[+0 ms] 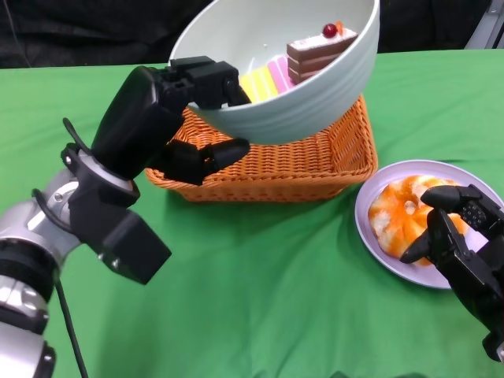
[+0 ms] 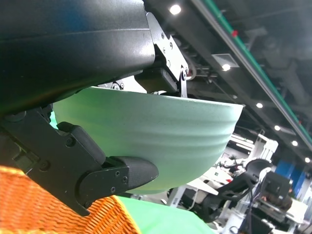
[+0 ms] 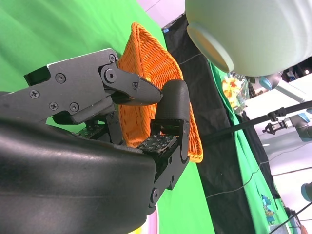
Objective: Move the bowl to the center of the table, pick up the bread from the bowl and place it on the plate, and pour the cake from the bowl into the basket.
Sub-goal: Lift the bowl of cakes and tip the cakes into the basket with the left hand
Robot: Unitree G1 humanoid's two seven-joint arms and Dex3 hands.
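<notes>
- While the pale green ribbed ceramic bowl [image 1: 307, 87] hangs tilted above the orange woven wicker basket [image 1: 315, 161], the slice of layered chocolate cake with a red cherry on top [image 1: 319, 49] sits high against the bowl's inner wall, beside a yellow and pink striped piece [image 1: 266, 79]; neither has dropped into the basket yet.
- Gripping the bowl's near rim, the left hand [image 1: 197, 110] has fingers over the edge and a thumb pressed under the outer wall, as the left wrist view also shows.
- Pouring is the step in hand, and I judge it barely half done: the bowl's open mouth faces the camera, not yet down toward the basket.
- To do it well, the wrist should roll further so the lower rim dips inside the basket's walls, slowly, so the cake slides rather than tumbles and lands within the weave, not on the green cloth-covered table [image 1: 252, 299].
- With only a rim grip, the bowl could twist or slip as it tips, so the hold needs to stay firm.
- Off to the side, the round orange-glazed bread [image 1: 398, 211] already lies on the lilac round plate [image 1: 374, 236]; the right hand [image 1: 461, 236] rests over the plate's near edge with fingers loosely curled and apart, holding nothing.
</notes>
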